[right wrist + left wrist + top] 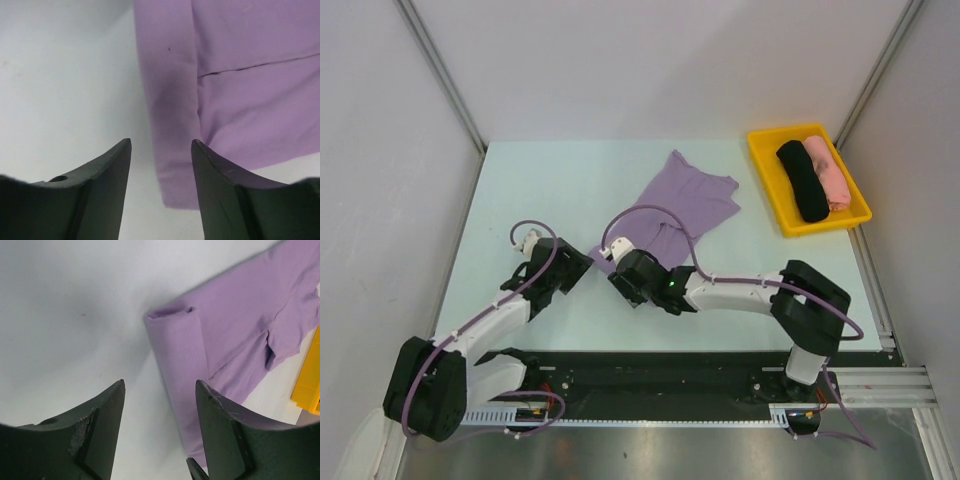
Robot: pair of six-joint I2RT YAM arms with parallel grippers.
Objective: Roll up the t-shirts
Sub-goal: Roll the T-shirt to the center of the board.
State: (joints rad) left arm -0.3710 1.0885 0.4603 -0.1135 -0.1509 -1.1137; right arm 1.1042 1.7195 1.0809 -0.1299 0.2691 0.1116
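The lavender t-shirt lies spread on the table, its near-left hem folded over into a narrow band. My left gripper hovers at the shirt's near-left corner. It is open and empty, with the folded edge below, between the fingers and toward the right one. My right gripper sits just right of it, over the same hem. It is also open and empty, and the shirt's corner lies beneath the gap between its fingers.
A yellow tray stands at the back right of the table and holds a black cloth bundle and a pink cloth bundle. Its corner shows in the left wrist view. White walls enclose the table on three sides.
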